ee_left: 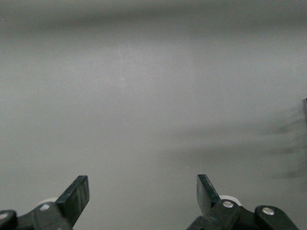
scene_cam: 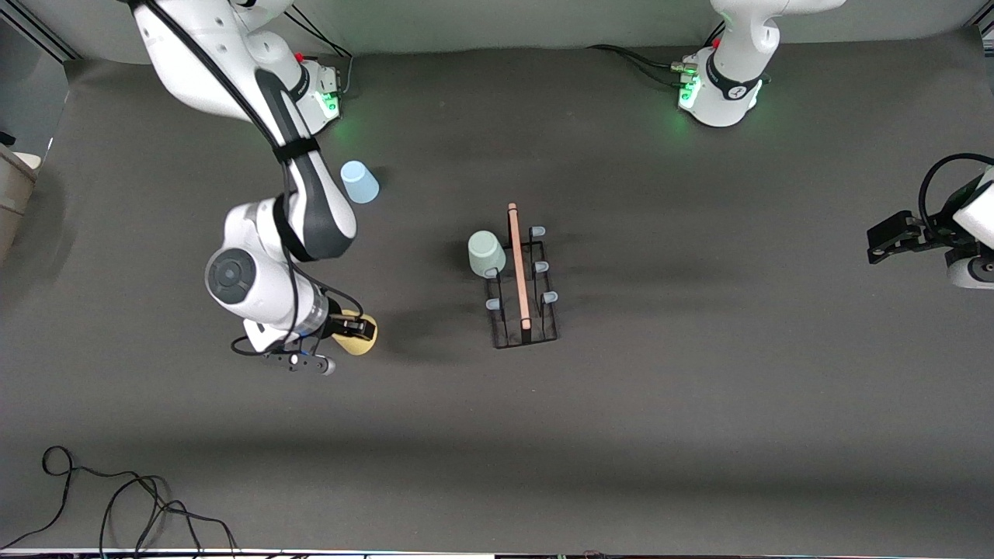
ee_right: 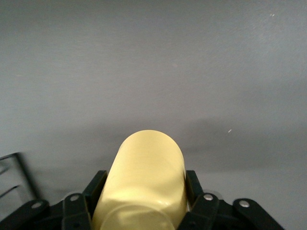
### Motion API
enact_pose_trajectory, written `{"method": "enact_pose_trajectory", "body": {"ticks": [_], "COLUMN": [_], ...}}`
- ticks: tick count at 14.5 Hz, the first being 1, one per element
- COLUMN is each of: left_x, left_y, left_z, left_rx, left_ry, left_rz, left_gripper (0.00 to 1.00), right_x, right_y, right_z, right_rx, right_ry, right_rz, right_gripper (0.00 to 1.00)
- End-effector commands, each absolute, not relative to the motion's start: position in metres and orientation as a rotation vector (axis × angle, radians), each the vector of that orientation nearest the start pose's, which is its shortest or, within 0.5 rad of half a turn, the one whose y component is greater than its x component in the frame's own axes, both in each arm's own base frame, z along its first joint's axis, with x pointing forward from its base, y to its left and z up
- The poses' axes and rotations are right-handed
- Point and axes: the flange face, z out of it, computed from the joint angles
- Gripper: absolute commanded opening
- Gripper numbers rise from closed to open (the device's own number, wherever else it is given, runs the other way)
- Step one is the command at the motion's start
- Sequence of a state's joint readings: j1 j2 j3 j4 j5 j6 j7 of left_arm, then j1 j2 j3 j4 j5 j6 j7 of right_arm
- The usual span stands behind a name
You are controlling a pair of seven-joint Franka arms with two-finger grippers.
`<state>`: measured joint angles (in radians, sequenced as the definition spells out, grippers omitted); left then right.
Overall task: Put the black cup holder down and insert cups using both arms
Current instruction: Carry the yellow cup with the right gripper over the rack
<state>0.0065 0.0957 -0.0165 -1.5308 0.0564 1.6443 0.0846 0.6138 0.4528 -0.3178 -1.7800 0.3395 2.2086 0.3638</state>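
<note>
The black cup holder (scene_cam: 525,289) stands mid-table with its wooden rod handle (scene_cam: 518,265) on top. A pale grey-green cup (scene_cam: 486,254) sits on one of its pegs, on the side toward the right arm. The light blue cup (scene_cam: 359,182) stands on the table farther from the front camera, near the right arm. My right gripper (scene_cam: 359,329) is shut on the yellow cup (scene_cam: 362,335), low over the table toward the right arm's end; its jaws press both sides of the cup (ee_right: 146,182). My left gripper (scene_cam: 885,237) waits, open and empty (ee_left: 143,191), at the left arm's end.
Loose black cables (scene_cam: 116,505) lie near the front edge at the right arm's end. A corner of the rack's wire (ee_right: 19,175) shows in the right wrist view. The arms' green-lit bases (scene_cam: 718,93) stand along the table's back.
</note>
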Motion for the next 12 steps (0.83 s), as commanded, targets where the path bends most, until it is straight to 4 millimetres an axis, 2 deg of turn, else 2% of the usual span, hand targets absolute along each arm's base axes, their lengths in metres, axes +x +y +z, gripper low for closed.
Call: {"method": "enact_pose_trajectory", "body": {"ticks": [1,3,7,9,12], "left_x": [0.593,0.594,0.598,0.599,0.597], "left_y": [-0.002,-0.001,0.000,-0.003,-0.003], "left_z": [0.598,0.598,0.603,0.604,0.602], "left_rx": [-3.062,-3.062,-3.058,-3.054,-3.056], "left_ry": [0.178,0.176,0.175,0.185,0.180], "left_rz": [-0.031,-0.035,-0.094,-0.106,-0.078], "left_gripper": [1.00,1.00,1.00,1.00,1.00], "right_x": [0.616,0.618,0.611,0.600,0.592], "right_y": [0.264,0.297,0.357,0.390,0.418], "right_z": [0.348,0.369,0.389,0.384,0.373], "right_rx": [-2.910,-2.873,-2.813,-2.812,-2.813], "right_ry": [0.485,0.559,0.677,0.695,0.723], "right_rz": [0.035,-0.003,-0.038,-0.034,-0.036], "right_gripper": [0.00,0.00,0.00,0.00,0.00]}}
